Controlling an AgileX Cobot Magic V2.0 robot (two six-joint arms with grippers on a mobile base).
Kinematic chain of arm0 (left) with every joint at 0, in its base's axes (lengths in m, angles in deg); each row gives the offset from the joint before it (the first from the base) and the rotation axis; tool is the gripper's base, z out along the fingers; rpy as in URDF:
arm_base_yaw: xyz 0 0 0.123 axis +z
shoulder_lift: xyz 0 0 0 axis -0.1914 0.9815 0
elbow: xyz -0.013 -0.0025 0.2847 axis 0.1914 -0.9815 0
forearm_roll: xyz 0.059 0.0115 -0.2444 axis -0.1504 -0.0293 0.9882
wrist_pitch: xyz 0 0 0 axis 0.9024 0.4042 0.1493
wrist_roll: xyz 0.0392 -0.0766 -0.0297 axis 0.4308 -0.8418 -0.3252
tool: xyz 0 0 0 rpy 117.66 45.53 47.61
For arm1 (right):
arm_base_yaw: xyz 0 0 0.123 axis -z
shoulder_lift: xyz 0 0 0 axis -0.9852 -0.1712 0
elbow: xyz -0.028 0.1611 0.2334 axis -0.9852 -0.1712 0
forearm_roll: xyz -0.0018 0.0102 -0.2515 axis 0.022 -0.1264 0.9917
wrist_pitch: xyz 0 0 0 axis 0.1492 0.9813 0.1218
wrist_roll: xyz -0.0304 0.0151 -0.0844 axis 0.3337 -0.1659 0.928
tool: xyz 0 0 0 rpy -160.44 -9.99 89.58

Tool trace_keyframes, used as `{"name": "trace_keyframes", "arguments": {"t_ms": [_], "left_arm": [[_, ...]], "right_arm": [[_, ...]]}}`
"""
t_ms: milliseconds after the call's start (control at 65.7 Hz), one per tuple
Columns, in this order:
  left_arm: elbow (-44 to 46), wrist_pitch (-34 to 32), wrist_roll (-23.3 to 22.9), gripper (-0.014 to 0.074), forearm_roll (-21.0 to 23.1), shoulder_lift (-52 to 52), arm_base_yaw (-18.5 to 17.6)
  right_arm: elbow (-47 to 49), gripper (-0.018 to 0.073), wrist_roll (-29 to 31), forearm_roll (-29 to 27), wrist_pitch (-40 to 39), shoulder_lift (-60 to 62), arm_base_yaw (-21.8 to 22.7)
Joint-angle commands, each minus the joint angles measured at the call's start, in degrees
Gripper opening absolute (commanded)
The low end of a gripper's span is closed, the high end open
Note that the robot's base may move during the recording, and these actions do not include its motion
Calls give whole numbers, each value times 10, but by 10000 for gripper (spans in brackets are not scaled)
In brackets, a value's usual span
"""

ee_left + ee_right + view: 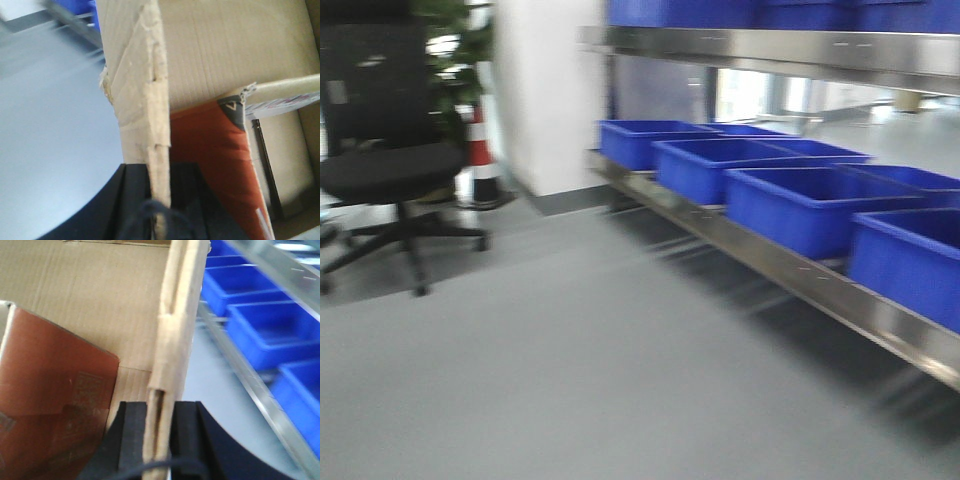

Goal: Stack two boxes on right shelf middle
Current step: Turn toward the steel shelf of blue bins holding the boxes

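Gripping a brown carton (225, 50) by two of its walls, both arms, beside the steel shelf (790, 268).

Front view, blurred: shelf rail runs back along the right, blue bins (800, 205) in a row on it, another steel tier above; black office chair (390, 150) and striped cone (480, 150) at left on grey floor (570, 350); no carton or arm visible here. Left wrist view: left end effector (159, 200) closed narrow on the carton's raw wall edge, black pads (134, 200) either side; inside, an orange-red panel (210, 150) and a pale printed edge (285, 95); floor outside. Right wrist view: right end effector (159, 435) clamped on another wall edge; a glossy red-brown panel (50, 405) inside, with bins and rail close beyond the wall. Whether the carton rests on any surface cannot be told.
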Motion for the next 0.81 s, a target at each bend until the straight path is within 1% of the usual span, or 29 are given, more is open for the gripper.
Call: {"name": "trace_keyframes", "arguments": {"t_ms": [0, 792], "left_arm": [[9, -18, 3, -111, -13, -12, 2], [9, -18, 3, -111, -13, -12, 2]], "right_arm": [[6, -154, 6, 32, -32, 7, 5], [6, -154, 6, 32, -32, 7, 5]]}}
